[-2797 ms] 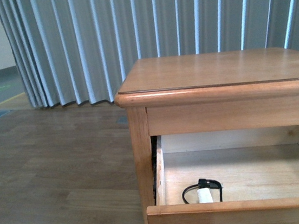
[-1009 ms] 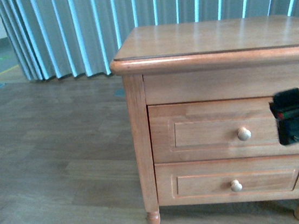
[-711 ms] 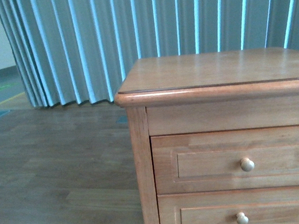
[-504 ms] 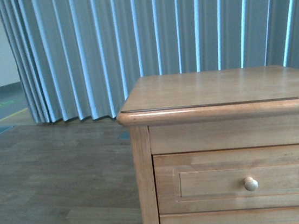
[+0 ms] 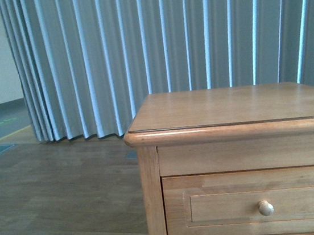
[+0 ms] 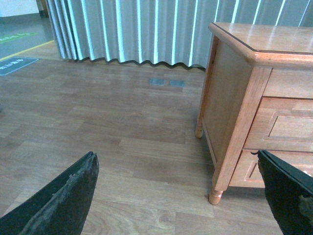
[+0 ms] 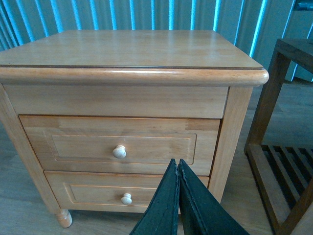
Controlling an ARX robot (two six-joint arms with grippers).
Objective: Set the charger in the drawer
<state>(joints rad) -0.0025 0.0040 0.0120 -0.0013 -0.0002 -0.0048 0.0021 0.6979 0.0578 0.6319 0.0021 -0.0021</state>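
The drawer is the upper one of a honey-brown wooden nightstand and it is closed, with a round pale knob. It also shows in the right wrist view with its knob. The charger is hidden from view. My right gripper is shut and empty, held back from the nightstand front. My left gripper is open and empty above the floor, left of the nightstand. Neither gripper shows in the front view.
A second similar drawer sits beneath the first. A dark wooden rack stands right of the nightstand. Grey pleated curtains hang behind. Wood floor spreads to the left.
The drawer, open with the charger inside 2.8 s ago, is now closed. The right gripper, seen at the drawer front 1 s ago, has left the front view. The view has tilted upward.
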